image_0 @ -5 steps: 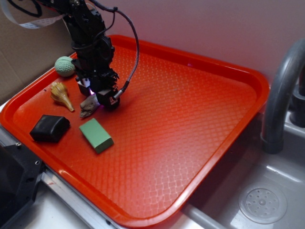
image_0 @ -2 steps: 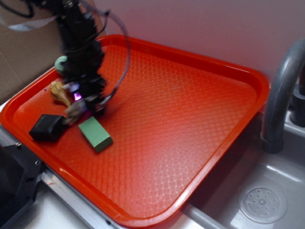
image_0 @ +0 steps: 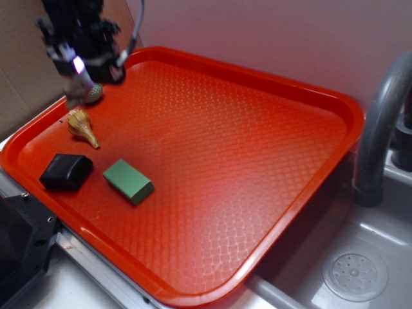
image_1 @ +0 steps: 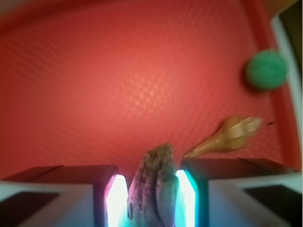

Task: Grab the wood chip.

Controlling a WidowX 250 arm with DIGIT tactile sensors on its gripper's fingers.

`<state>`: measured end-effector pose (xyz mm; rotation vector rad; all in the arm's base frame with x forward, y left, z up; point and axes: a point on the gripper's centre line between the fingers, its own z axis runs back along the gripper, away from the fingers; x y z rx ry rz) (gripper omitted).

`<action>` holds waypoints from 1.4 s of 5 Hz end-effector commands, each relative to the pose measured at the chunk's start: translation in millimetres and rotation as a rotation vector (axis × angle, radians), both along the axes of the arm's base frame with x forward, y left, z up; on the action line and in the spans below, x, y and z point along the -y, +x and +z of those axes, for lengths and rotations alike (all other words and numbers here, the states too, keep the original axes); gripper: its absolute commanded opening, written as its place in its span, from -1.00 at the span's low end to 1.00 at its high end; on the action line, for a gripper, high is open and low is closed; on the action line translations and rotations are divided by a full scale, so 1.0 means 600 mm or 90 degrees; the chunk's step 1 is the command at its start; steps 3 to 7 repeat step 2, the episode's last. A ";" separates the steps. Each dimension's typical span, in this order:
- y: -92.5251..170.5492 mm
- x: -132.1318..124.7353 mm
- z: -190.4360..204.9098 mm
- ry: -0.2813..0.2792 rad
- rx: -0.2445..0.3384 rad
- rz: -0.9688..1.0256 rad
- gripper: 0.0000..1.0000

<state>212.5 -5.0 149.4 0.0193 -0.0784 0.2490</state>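
At the bottom centre of the wrist view, the gripper (image_1: 152, 198) clamps the wood chip (image_1: 154, 189) between its two lit fingers (image_1: 116, 201), the rough grey-brown piece standing upright and raised clear of the red tray (image_1: 118, 85). Beyond it, at the right of that frame, a tan spiral seashell (image_1: 227, 136) lies on the tray floor, with a green ball (image_1: 266, 70) farther off near the tray's rim. Seen from the exterior camera, a black block (image_0: 66, 172) and a green rectangular block (image_0: 129, 181) sit side by side near the lower left edge of the tray, the seashell just behind them, while the gripper hangs in the upper left corner of the frame, above the ball. A grey faucet (image_0: 380, 122) curves at far right.
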 end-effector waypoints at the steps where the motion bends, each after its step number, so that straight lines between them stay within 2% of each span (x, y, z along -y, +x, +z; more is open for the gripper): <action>1: -0.022 0.019 0.179 -0.007 0.132 -0.024 -1.00; 2: -0.020 0.021 0.263 0.001 0.105 -0.023 -1.00; 7: -0.020 0.021 0.263 0.001 0.105 -0.023 -1.00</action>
